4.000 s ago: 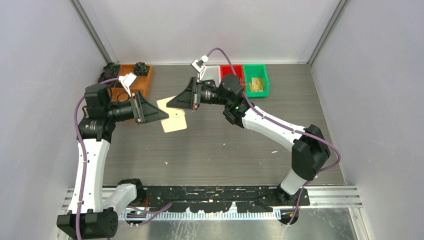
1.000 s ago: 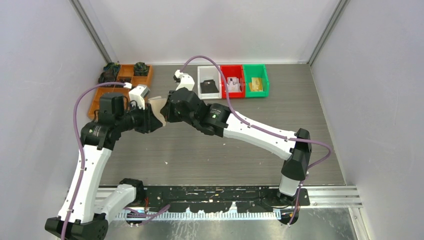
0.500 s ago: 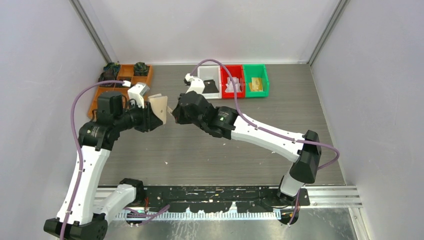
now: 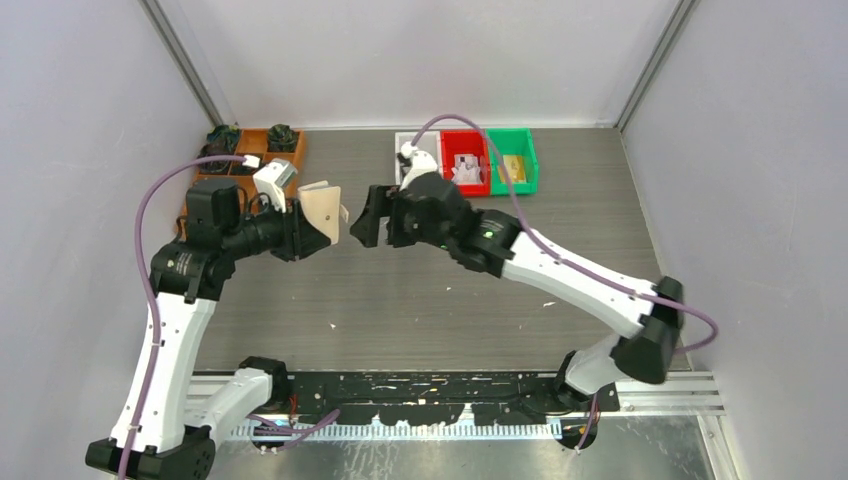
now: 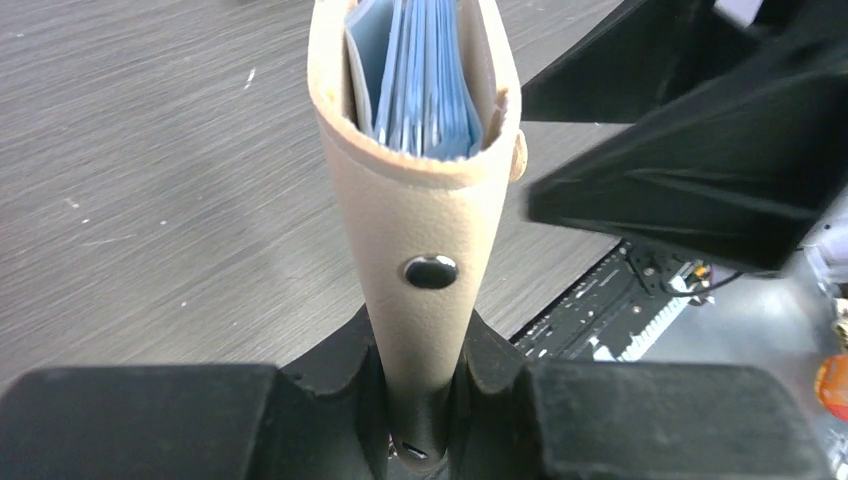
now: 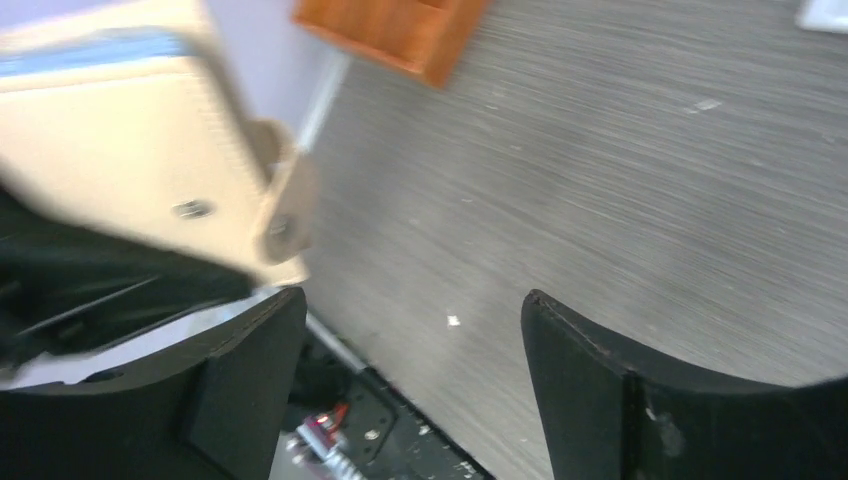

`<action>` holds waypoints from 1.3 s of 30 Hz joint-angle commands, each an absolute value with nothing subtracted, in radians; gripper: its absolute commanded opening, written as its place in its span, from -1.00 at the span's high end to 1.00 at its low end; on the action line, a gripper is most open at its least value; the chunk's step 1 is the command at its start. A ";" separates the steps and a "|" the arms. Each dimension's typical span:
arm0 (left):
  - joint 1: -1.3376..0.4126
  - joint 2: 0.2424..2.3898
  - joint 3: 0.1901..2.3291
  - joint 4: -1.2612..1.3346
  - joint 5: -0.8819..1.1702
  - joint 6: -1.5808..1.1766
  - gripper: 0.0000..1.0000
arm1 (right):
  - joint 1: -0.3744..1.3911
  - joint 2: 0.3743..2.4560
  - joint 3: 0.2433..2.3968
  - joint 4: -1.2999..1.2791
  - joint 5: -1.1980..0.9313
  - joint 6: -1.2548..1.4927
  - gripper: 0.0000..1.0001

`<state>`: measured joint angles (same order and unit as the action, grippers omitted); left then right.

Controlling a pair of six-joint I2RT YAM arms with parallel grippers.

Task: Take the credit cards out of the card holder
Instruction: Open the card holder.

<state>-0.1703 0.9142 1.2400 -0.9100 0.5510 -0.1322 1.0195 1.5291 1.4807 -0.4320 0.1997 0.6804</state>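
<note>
My left gripper (image 5: 425,400) is shut on the lower end of the tan card holder (image 5: 430,200), holding it upright above the table. Its blue-grey pockets (image 5: 425,80) fan out at the top, and no card edge shows among them. From above, the card holder (image 4: 320,215) sits between the two arms. My right gripper (image 4: 372,228) hangs just right of it, open and empty, a small gap away. In the right wrist view the card holder (image 6: 130,150) is at the upper left, beyond my right gripper (image 6: 410,370). Whitish pieces lie in the red bin (image 4: 463,168) and a yellowish item in the green bin (image 4: 514,167).
A white bin (image 4: 401,141), mostly hidden by the right wrist, a red bin (image 4: 447,160) and a green bin (image 4: 530,160) line the back edge. An orange-brown compartment tray (image 4: 250,150) stands at the back left. Grey walls close in on both sides.
My right gripper has drawn back to the right, away from the card holder, and its jaws have opened. The left gripper still holds the holder.
</note>
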 commanded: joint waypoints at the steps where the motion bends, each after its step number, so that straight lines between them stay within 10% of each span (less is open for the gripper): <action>1: -0.170 0.916 1.300 -0.884 0.678 -0.162 1.00 | 0.970 1.360 1.411 -0.177 -0.175 0.657 -0.73; 9: -0.170 0.927 1.316 -0.907 0.768 -0.170 1.00 | 0.959 1.457 1.600 -0.360 -0.431 0.561 -0.74; 23: -0.170 0.936 1.364 -0.956 0.981 -0.201 1.00 | 0.886 1.477 1.623 -0.479 -0.434 0.492 -0.18; 39: -0.170 0.930 1.388 -0.950 1.059 -0.257 1.00 | 0.841 1.484 1.672 -0.645 -0.400 0.365 -0.29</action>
<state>-0.1703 0.9478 1.3281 -0.9752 0.9794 -0.2333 0.8539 1.5002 1.6131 -0.5800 -0.4541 0.4286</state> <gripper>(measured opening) 0.208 0.623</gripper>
